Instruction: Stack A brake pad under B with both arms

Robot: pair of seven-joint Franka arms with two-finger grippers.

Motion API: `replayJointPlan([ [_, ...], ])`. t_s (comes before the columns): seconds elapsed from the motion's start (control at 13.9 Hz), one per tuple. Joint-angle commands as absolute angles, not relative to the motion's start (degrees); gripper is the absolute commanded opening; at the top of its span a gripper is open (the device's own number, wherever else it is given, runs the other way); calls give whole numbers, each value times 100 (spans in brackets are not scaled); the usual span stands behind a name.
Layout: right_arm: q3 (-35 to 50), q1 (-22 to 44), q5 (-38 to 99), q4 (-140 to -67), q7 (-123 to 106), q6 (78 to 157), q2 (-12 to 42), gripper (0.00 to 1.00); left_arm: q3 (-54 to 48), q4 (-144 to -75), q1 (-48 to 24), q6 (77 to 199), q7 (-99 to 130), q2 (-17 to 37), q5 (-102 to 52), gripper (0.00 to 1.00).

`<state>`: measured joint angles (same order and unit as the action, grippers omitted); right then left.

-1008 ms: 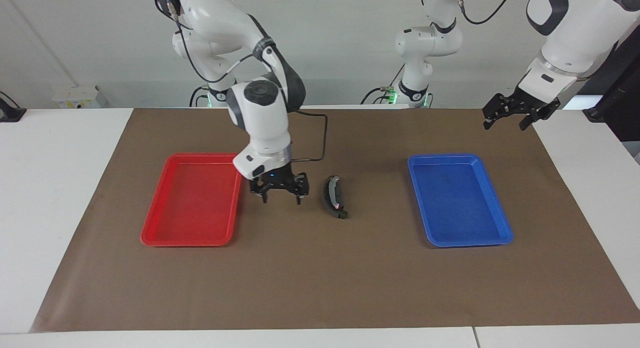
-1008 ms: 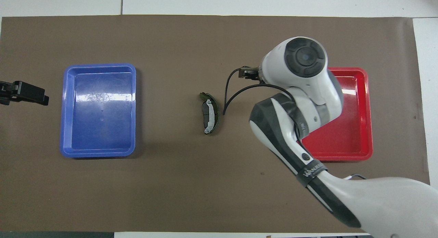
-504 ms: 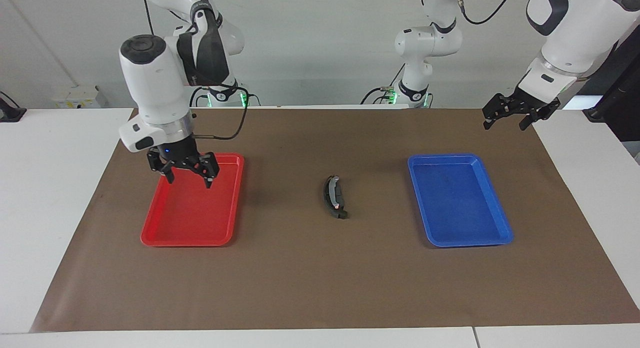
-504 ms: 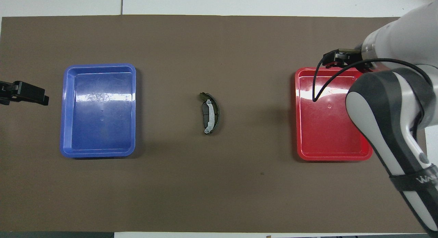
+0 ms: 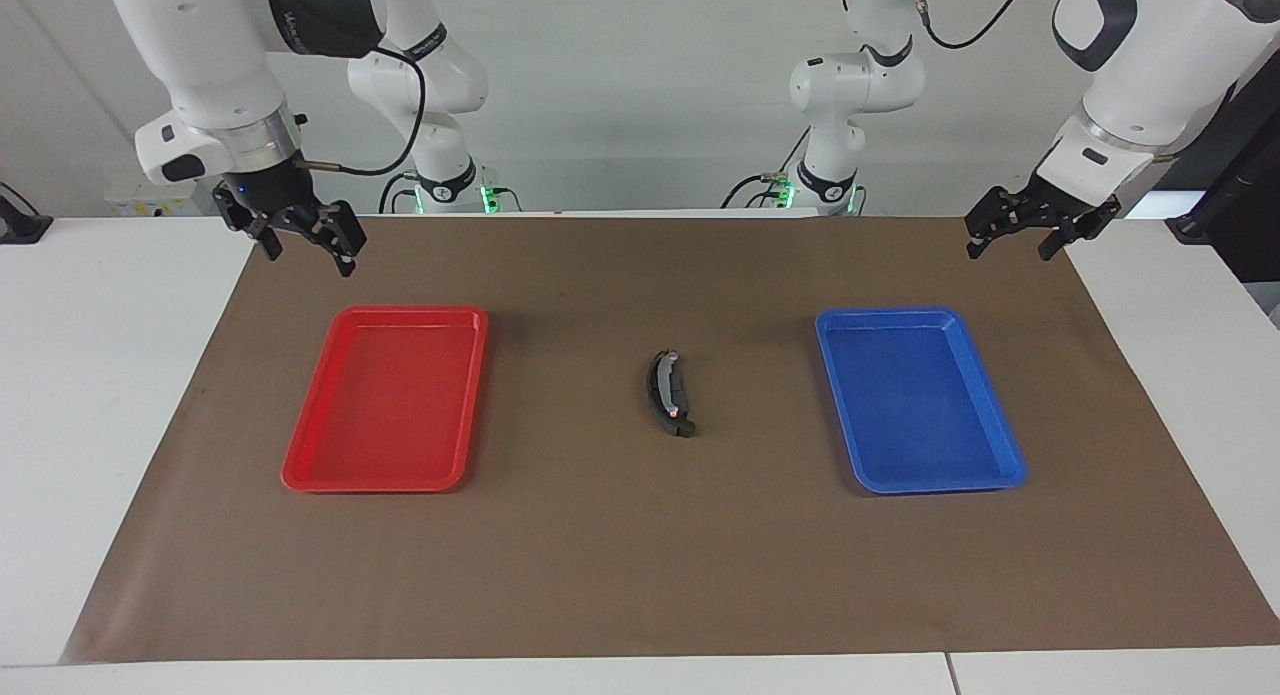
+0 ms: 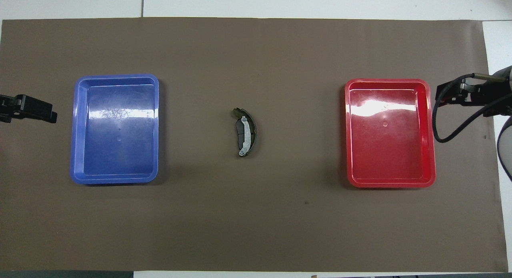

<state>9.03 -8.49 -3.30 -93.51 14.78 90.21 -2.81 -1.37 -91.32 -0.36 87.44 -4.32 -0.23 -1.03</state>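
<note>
The crescent B (image 5: 668, 393) lies on the A brake pad (image 6: 239, 133) mid-mat, long axis twelve-to-six overhead, between both raised, spread, empty grippers: right gripper (image 5: 300, 235) at three o'clock, left gripper (image 5: 1035, 225) at nine.

B (image 5: 668, 393) lies on the A brake pad (image 6: 239, 135), midway between two trays (image 5: 300, 455)

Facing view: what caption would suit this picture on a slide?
Crescent brake shoe stacked on the pad between red tray and blue tray; both open claws raised aside.
</note>
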Motion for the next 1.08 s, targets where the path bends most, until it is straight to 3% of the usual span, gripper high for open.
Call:
replayJointPlan([
  [0.0, 888, -931, -220, -9141, 1152, 8676, -211, 99, -141, -9211, -26, 8771, -448, -105, -18, 100],
  [0.36, 809, -836, -167, -9264, 1151, 8543, -316, 99, -141, -9211, -26, 8771, -448, -105, -18, 100],
  [0.58, -60, -2, -167, -9281, 1178, 8534, -308, 99, -141, -9211, -26, 8771, -448, -105, -18, 100],
  [1.01, -79, 0, -167, -9255, 1178, 8447, -334, 99, -141, -9211, -26, 8771, -448, -105, -18, 100],
])
